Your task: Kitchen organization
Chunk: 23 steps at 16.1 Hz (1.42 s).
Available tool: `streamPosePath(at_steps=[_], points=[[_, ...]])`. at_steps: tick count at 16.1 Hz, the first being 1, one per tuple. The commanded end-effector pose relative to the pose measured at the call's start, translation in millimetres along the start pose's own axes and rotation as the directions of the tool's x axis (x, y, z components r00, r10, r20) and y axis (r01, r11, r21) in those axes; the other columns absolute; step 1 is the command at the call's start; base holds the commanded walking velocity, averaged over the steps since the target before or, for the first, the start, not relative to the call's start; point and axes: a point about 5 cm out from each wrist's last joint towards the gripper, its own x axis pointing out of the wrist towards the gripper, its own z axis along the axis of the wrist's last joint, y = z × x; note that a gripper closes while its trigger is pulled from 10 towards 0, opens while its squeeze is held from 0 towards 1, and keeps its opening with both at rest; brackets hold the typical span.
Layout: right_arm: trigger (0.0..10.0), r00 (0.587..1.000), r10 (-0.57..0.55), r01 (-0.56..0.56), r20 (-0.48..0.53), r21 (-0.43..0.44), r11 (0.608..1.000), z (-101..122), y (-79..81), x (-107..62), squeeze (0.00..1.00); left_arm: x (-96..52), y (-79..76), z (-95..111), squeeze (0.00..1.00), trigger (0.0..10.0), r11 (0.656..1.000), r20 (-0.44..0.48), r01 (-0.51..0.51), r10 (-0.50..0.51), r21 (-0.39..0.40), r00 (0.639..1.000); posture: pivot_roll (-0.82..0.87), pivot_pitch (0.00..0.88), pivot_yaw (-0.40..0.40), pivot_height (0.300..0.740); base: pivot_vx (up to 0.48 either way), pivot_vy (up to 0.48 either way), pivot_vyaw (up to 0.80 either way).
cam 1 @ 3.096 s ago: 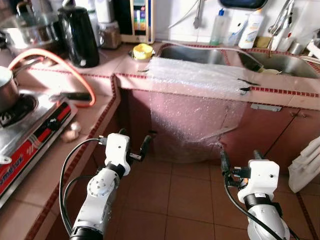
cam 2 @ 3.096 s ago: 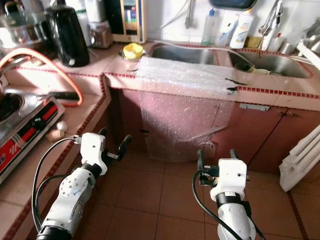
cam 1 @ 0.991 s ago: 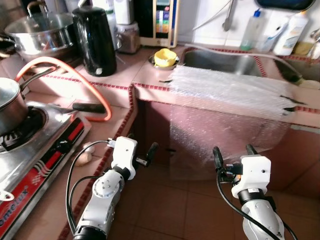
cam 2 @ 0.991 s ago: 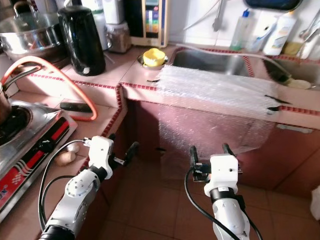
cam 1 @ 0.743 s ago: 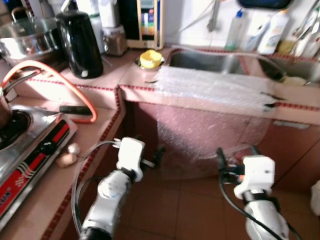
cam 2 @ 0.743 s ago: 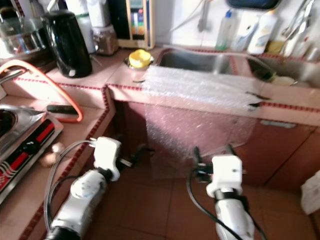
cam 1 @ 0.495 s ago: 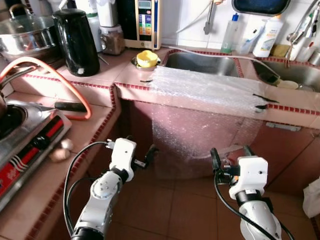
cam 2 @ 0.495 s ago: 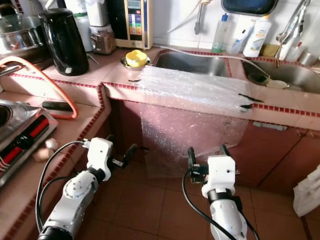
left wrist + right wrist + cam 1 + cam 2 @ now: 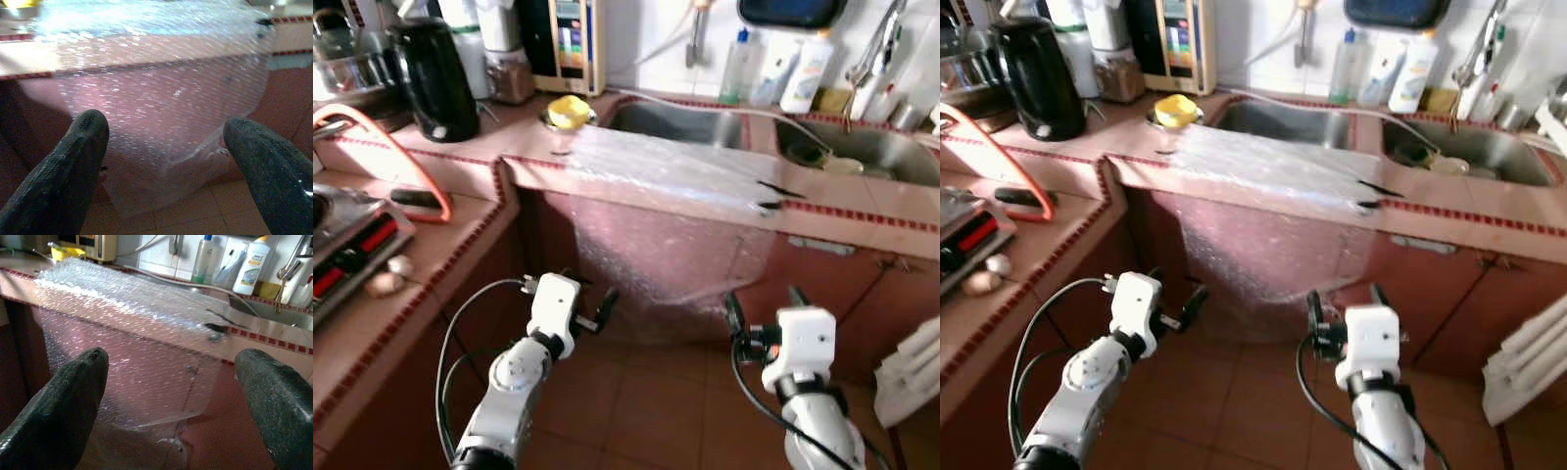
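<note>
A clear sheet of bubble wrap [image 9: 658, 168] lies on the pink tiled counter [image 9: 862, 208] in front of the sink [image 9: 677, 121] and hangs down over the cabinet front [image 9: 161, 103]. Both arms are held low over the floor, short of the hanging sheet. My left gripper [image 9: 588, 291] is open with nothing between its fingers and points at the sheet's lower left part. My right gripper [image 9: 764, 305] is also open and empty, facing the sheet's lower right corner [image 9: 168, 423].
A black kettle [image 9: 431, 78] and a yellow object [image 9: 568, 110] stand on the counter at the left. A stove [image 9: 342, 257], an orange hose [image 9: 384, 137] and two small bulbs [image 9: 387, 278] are at the near left. Bottles [image 9: 803, 70] line the wall. Something white [image 9: 911, 372] hangs at the right.
The camera has swung to the right, so the stove and kettle sit further left in the picture. Both grippers stay open and low in front of the bubble wrap.
</note>
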Motion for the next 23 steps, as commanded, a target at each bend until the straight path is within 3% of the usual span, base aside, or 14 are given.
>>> streamPosePath(at_steps=[1,2,8,11,12,14,17,23], points=[[10.0,1.000,0.002,-0.002,0.008,-0.024,1.000,3,-6.5,0.5,0.00,2.9,-3.3,1,0.00,10.0,0.999,-0.005,0.043,-0.043,0.014,0.999,0.03,0.000,0.004,0.740,0.000,0.000,0.00],[10.0,1.000,0.014,-0.013,0.020,-0.034,0.999,8,-8.8,4.2,0.00,2.6,5.4,4,0.00,10.0,0.997,-0.002,0.035,-0.035,0.074,0.999,0.03,0.000,-0.001,0.740,0.000,0.000,0.00],[10.0,0.999,-0.015,0.020,0.039,-0.119,0.993,26,-43.0,5.3,0.00,8.5,38.2,23,0.00,10.0,0.980,0.065,-0.106,0.096,0.171,0.993,0.04,0.000,-0.004,0.740,0.000,0.000,0.00],[10.0,0.999,0.040,-0.036,0.025,-0.135,0.990,23,-38.4,-1.1,0.00,-0.7,54.8,18,0.00,10.0,0.957,0.071,-0.193,0.181,0.218,0.981,0.04,0.000,0.006,0.740,0.000,0.000,0.00],[10.0,0.999,0.037,-0.032,0.032,-0.139,0.990,23,-34.1,-3.7,0.00,-5.4,63.9,11,0.00,10.0,0.941,0.041,-0.257,0.254,0.222,0.966,0.05,0.000,0.008,0.740,0.000,0.000,0.00],[10.0,0.999,0.016,-0.010,0.049,-0.128,0.992,21,-24.2,-7.6,0.00,-16.7,71.8,-1,0.00,10.0,0.927,0.013,-0.345,0.347,0.145,0.938,0.07,0.000,0.001,0.740,0.000,0.000,0.00],[10.0,0.997,-0.043,0.049,0.061,-0.108,0.993,20,-17.8,-10.2,0.00,-18.4,69.6,6,0.00,10.0,0.929,0.054,-0.366,0.364,0.051,0.930,0.09,0.000,-0.006,0.740,0.000,0.000,0.00],[10.0,0.978,-0.202,0.205,0.051,-0.077,0.976,20,-34.9,-14.9,0.00,-5.7,58.3,19,0.00,10.0,0.967,0.098,-0.255,0.254,-0.012,0.962,0.05,0.000,0.001,0.740,0.000,0.000,-0.11]])
